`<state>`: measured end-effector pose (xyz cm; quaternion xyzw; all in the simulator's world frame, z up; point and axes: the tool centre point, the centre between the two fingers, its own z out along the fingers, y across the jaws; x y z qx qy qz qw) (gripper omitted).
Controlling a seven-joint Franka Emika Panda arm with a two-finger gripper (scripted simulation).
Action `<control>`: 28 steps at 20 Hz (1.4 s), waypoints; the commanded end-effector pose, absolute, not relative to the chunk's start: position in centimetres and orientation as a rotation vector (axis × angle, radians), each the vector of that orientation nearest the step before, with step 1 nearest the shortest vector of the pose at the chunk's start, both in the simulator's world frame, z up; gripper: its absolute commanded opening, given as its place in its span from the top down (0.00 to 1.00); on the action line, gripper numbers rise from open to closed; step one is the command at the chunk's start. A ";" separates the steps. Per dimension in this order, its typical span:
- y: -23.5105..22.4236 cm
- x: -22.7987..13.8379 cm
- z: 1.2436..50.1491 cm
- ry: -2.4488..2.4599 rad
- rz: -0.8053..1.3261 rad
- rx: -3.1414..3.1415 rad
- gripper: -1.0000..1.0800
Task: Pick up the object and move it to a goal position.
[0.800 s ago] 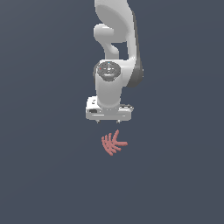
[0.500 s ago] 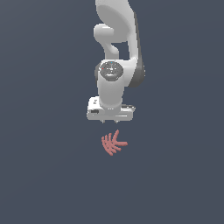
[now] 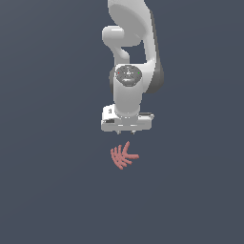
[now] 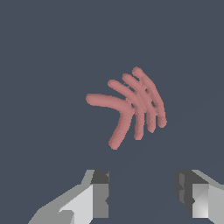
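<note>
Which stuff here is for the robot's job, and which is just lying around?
For the job:
- pink cluster, not yet grasped
- pincer, open, apart from the cluster

Lying around:
- nothing else shows, only the plain dark floor

A flat, uniform dark slate-blue surface [image 3: 47, 190] fills the whole background.

Glossy white arm [image 3: 129, 57], grey-padded hand [image 3: 126, 125]
</note>
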<state>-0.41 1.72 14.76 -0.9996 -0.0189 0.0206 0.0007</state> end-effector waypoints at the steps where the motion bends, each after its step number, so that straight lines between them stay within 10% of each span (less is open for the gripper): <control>1: 2.0 -0.4 14.6 -0.051 0.058 -3.122 0.38; 28: 5.7 1.5 11.9 0.213 -0.161 -2.780 0.38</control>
